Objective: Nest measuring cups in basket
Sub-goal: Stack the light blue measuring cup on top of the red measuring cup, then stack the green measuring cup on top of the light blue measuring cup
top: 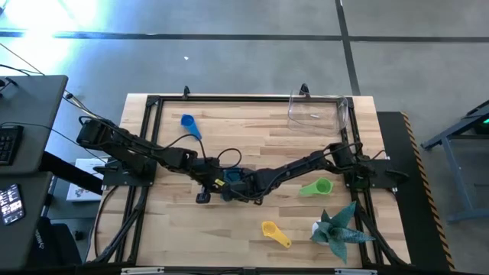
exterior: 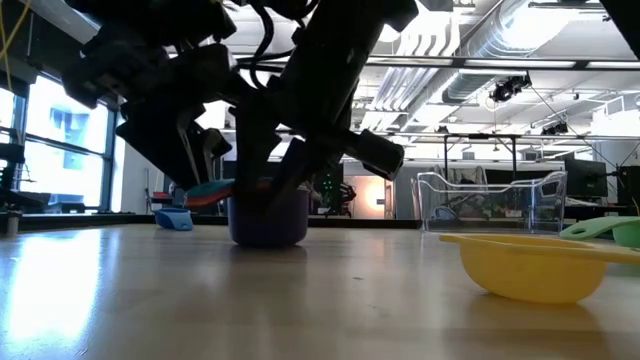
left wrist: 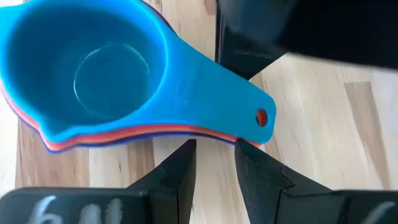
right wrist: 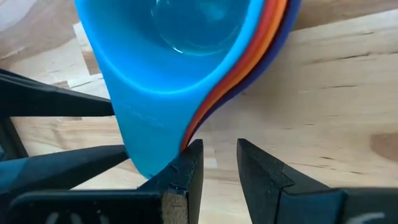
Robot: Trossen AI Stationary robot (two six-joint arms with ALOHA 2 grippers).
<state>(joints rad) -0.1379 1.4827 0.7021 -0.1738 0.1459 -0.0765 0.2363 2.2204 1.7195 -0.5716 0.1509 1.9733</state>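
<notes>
A nest of measuring cups [top: 234, 177], blue on top over red, orange and purple, stands on its purple base [exterior: 268, 222] at the table's middle. My left gripper [left wrist: 214, 155] comes from the left, open, its tips at the long edge of the stacked handles. My right gripper [right wrist: 217, 152] comes from the right, open, with bare wood between its fingers. Loose on the table lie a small blue cup [top: 189, 122], a green cup [top: 317, 187] and a yellow cup [top: 273, 231]. The clear basket [top: 294, 114] stands at the far right. My left gripper has its fingertips [left wrist: 186, 152] right at the side edge of the stacked handles [left wrist: 211, 132], slanting down from the table's left. Nothing lies between them, and I cannot tell whether they touch. My right gripper has one finger [right wrist: 189, 162] against the side edge of the stacked handles [right wrist: 177, 134], near the bowls. It slants down from the table's right, and the nest stays on the table.
A teal spiky plant [top: 336, 229] stands near the front right, beside the yellow cup. A black metal frame [top: 153, 101] runs around the tabletop. Bare wood lies at the front left and between the nest and the basket.
</notes>
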